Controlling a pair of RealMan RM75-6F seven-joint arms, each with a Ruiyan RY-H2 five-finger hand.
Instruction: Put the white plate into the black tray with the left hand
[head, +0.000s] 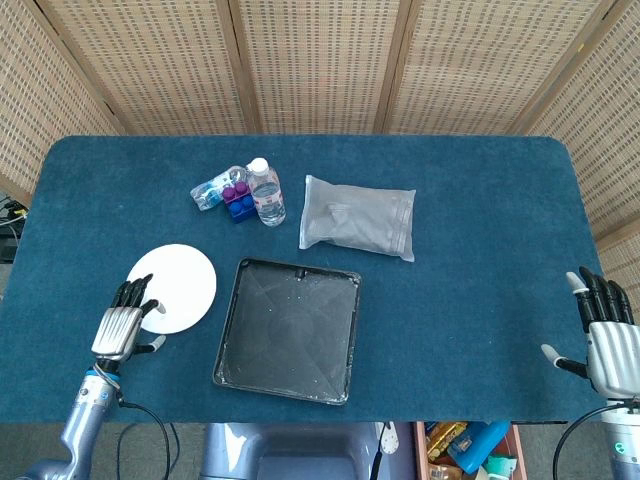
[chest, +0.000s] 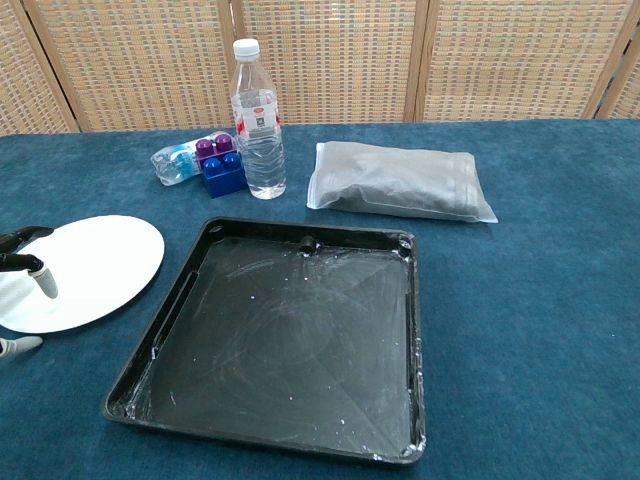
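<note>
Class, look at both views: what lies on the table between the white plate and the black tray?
Nothing: only a bare strip of blue cloth separates the plate from the tray. The head view shows it best.

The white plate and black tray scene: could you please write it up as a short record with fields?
plate: white plate flat on the blue table, left of the tray, not yet in it
tray: black tray, nothing in it
left hand: left hand at the plate's near-left edge, fingertips over its rim; no grip visible
right hand: right hand at the table's far right edge, fingers apart, holding nothing
behind tray: water bottle, blue block, grey pouch
</note>
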